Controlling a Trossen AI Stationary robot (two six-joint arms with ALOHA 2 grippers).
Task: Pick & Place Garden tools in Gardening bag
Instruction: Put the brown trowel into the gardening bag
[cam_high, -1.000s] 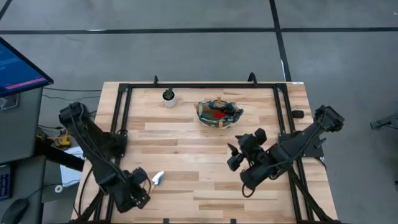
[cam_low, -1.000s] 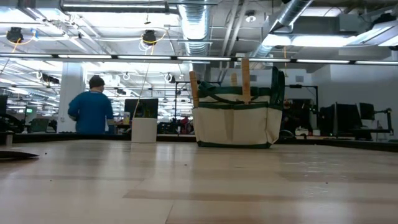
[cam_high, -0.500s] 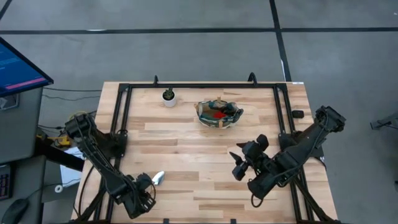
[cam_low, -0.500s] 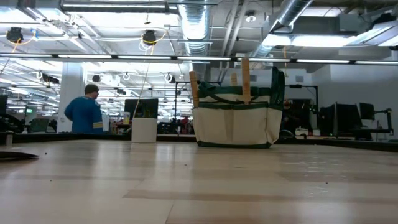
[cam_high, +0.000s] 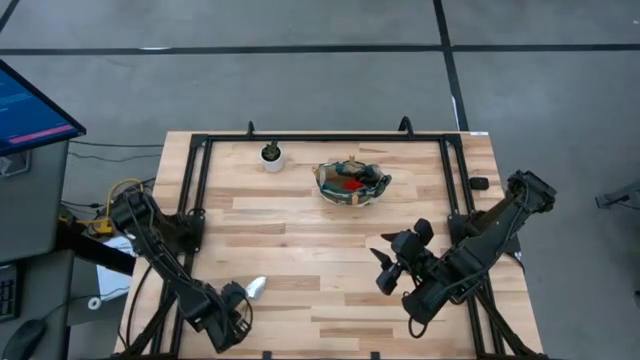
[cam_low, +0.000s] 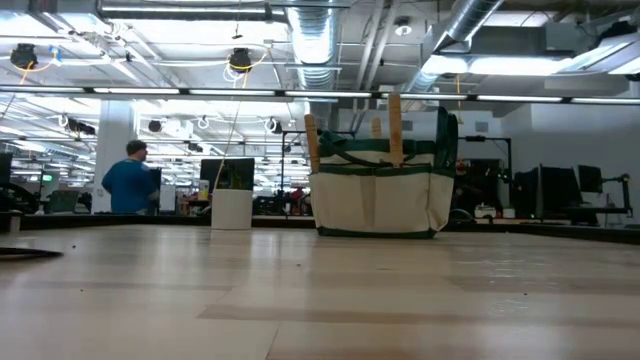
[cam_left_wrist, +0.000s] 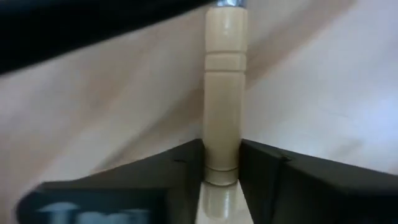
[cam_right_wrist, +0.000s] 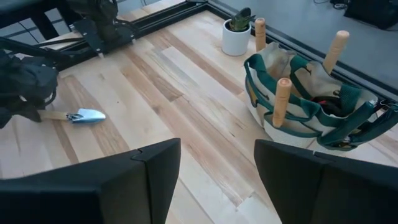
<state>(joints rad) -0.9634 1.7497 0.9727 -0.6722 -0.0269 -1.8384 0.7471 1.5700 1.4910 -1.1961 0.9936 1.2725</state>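
One trowel lies on the table at the near left, its silver blade (cam_high: 256, 287) showing; it also shows in the right wrist view (cam_right_wrist: 86, 116). My left gripper (cam_high: 236, 299) is over its tan wooden handle (cam_left_wrist: 222, 93), shut on it. The gardening bag (cam_high: 350, 183) stands at the far middle with three wooden handles (cam_right_wrist: 281, 99) sticking up out of it. My right gripper (cam_high: 384, 268) is open and empty over the table's right half, its fingers pointing toward the bag. My left gripper pinches the trowel's wooden handle (cam_left_wrist: 222, 163) between its two fingers (cam_left_wrist: 186, 180), near the handle's free end. The fingers come almost straight down onto the handle. The trowel lies on the table, its blade pointing away from the gripper.
A small white pot with a green plant (cam_high: 271, 155) stands left of the bag near the far edge. A black frame (cam_high: 300, 139) runs round the table's edges. Bare wood (cam_high: 320, 260) lies between the trowel and the bag. A person (cam_low: 128, 180) stands in the room behind.
My left arm has folded down lower over the trowel's handle; the trowel has stayed where it was. My right gripper has drawn back toward the table's near edge, away from the bag. The person in the room behind has walked to the left.
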